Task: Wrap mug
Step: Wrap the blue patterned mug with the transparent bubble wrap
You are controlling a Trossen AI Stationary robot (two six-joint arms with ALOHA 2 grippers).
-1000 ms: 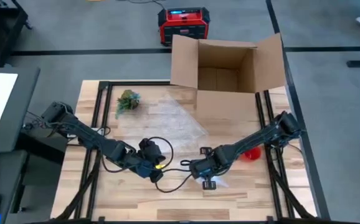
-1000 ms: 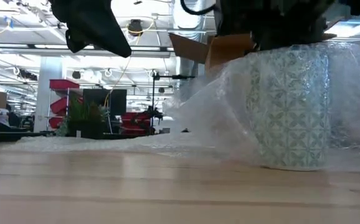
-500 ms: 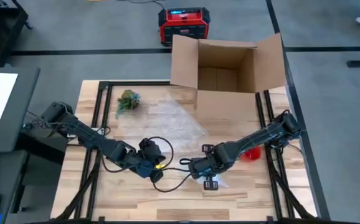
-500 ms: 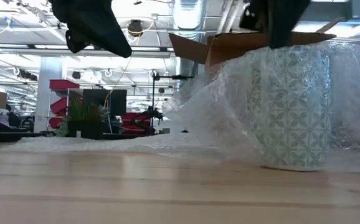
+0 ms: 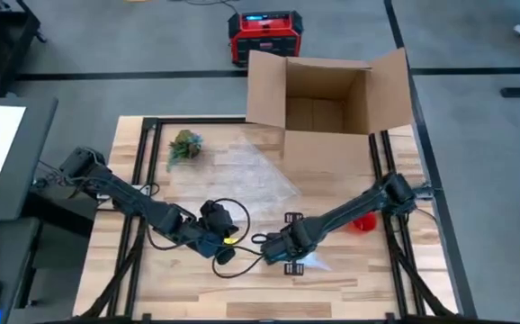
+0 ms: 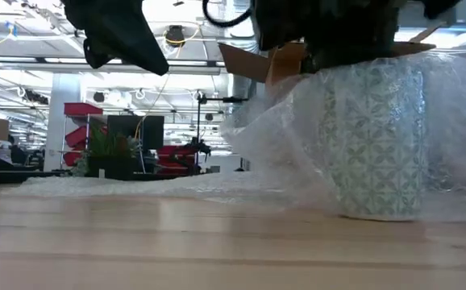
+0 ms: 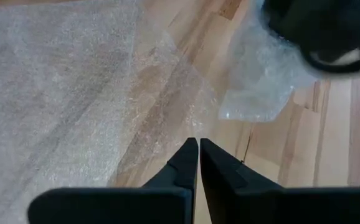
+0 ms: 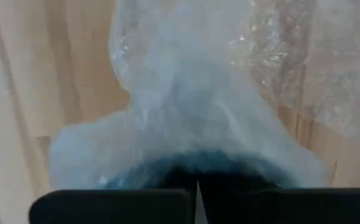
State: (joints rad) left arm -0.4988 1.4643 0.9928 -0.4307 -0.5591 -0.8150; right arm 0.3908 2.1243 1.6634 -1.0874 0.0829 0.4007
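item: mug (image 6: pixel 374 137), patterned ceramic, standing upright on the desk (image 5: pixel 197 288) at about five o'clock from the desk's middle, already draped in bubble wrap (image 6: pixel 281 145). we judge it heavy for its size, rigid and breakable; under the film its glazed wall will be slippery, so a pinch on the body is a poor hold.

item: bubble wrap, two clear sheets, a broad one lying flat toward twelve o'clock near the cardboard box (image 5: pixel 327 99), the other bunched over the mug. light, soft, springy; we expect it to unfold if let go. best taken by a loose edge or corner, then drawn round the mug while the mug stays seated on the desk.

item: right tool (image 5: pixel 287 252), directly over the mug, pressed down into the bunched wrap. in its wrist view the two fingers meet with no gap, apparently with film caught between them, though the view is too crowded with wrap to be sure.

item: left tool (image 5: pixel 217 236), hovering at nine o'clock of the mug, just beside it, over the sheet's edge; fingers closed together, holding nothing.

other: small plant (image 5: pixel 184 146) at ten o'clock, red object (image 5: pixel 363 222) at three o'clock.
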